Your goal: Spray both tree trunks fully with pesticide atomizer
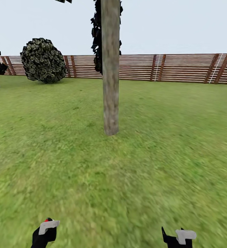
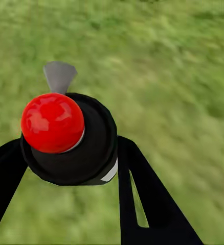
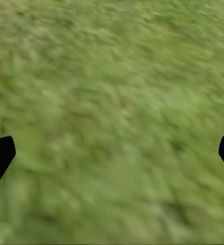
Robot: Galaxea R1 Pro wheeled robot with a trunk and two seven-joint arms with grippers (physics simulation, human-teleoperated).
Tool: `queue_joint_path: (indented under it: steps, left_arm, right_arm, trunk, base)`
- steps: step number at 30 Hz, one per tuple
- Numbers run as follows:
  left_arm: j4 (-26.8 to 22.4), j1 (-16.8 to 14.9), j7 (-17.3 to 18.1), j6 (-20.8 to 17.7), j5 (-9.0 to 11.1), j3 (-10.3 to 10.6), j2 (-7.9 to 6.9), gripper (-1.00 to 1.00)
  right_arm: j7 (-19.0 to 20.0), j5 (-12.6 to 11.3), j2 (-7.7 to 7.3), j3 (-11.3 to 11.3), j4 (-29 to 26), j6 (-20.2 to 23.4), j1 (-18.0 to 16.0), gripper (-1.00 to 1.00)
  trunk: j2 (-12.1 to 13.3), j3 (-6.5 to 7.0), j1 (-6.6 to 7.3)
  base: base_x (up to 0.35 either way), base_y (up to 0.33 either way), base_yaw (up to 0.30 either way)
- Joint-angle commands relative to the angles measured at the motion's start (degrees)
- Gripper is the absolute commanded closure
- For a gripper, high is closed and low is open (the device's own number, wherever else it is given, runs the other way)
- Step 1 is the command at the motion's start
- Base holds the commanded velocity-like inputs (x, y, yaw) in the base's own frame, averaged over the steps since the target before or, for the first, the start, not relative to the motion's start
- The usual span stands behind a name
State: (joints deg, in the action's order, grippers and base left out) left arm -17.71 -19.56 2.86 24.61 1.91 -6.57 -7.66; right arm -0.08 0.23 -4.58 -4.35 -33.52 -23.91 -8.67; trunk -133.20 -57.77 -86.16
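The left gripper pinches the atomizer, no label readable; the right gripper is spread above grass, facing a tree trunk.

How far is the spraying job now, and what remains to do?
Done: the pesticide atomizer is off the floor, held between the fingers of the left claw. In hand: the robot faces an upright tree trunk across the lawn. The trunk looks bare grey-brown, with no spray visible. The right claw is open over grass. Left: covering both trunks.
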Motion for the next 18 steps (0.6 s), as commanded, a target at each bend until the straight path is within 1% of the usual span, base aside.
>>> queue_joint_path:
  steps: [1,18]
  left_arm:
    - [0.05,-0.04,0.30,0.15,0.20,-0.20,0.01,1.00]
    - [0.05,-0.04,0.30,0.12,0.20,-0.20,0.01,1.00]
  right_arm:
    - [-0.01,0.03,0.01,-0.05,0.04,-0.17,-0.03,-1.00]
    - [-0.01,0.03,0.02,-0.03,0.04,-0.17,-0.03,-1.00]
  trunk:
    - [-0.02,-0.05,-0.02]
    - [-0.02,-0.05,-0.02]
  base:
    - [0.340,0.000,0.000]
    - [0.340,0.000,0.000]
